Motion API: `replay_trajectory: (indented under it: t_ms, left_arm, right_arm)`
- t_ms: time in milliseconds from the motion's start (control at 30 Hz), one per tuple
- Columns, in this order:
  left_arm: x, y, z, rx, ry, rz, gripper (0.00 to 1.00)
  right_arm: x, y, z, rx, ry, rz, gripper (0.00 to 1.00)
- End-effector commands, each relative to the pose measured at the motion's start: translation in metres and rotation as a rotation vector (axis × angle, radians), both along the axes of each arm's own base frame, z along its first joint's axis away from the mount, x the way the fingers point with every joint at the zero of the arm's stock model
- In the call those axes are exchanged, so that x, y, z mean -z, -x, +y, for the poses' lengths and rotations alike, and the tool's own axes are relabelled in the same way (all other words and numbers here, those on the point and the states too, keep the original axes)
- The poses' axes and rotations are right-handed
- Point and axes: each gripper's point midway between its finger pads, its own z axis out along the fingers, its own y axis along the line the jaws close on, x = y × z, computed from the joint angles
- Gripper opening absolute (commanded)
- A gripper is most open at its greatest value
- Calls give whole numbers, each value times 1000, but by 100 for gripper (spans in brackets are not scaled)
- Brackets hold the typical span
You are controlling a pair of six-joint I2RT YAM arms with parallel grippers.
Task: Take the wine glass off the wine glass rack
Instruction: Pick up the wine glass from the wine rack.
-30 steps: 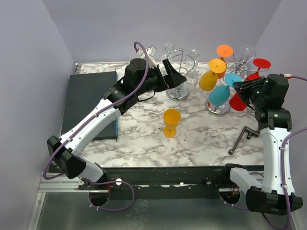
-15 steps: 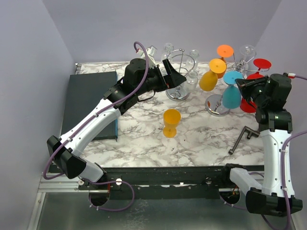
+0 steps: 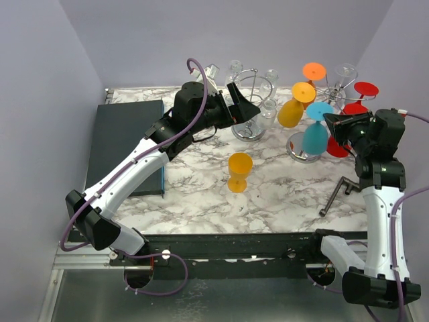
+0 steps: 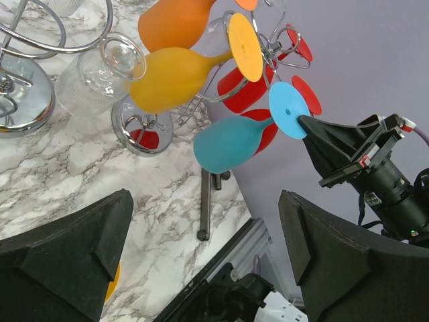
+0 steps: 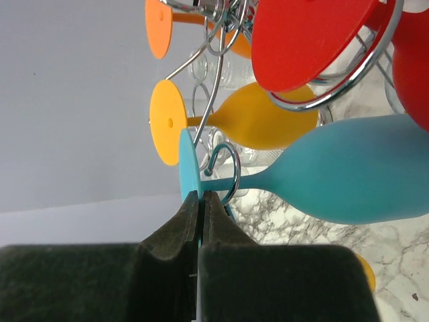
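While the right gripper [image 5: 200, 196] pinches only the foot rim of the teal plastic wine glass [image 3: 315, 137], hooked on the chrome wire rack [image 3: 332, 90] at two o'clock on the marble table [image 3: 201, 194], the glass could slip or snag.

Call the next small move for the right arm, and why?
Probably ease the blue glass sideways so its stem slips out of the rack's wire loop, before pulling away. The right fingers are shut on the rim of its foot, but the stem sits inside that loop, so a straight pull would likely snag.
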Motion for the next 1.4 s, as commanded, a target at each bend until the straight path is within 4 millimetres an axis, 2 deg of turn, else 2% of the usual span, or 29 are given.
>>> replay_trajectory:
  t_ms: [0, 267, 433, 700, 1000, 1367]
  left_arm:
    - [-9, -1, 7, -22, 0, -26, 99]
    - [-11, 0, 8, -25, 3, -30, 99]
    - [-12, 1, 8, -24, 6, -33, 99]
    - [-15, 2, 10, -24, 9, -37, 99]
    - [-13, 1, 9, -24, 5, -36, 99]
    - [-8, -2, 6, -22, -2, -26, 99]
  right_arm:
    - [0, 3, 9, -35, -57, -17, 1]
    - [-7, 0, 9, -30, -79, -56, 1]
    - [-19, -9, 3, -2, -72, -112, 1]
    - [-22, -18, -8, 62, -72, -127, 1]
    - [-24, -15, -27, 166, -42, -130, 1]
    - [-22, 2, -40, 258, -42, -116, 1]
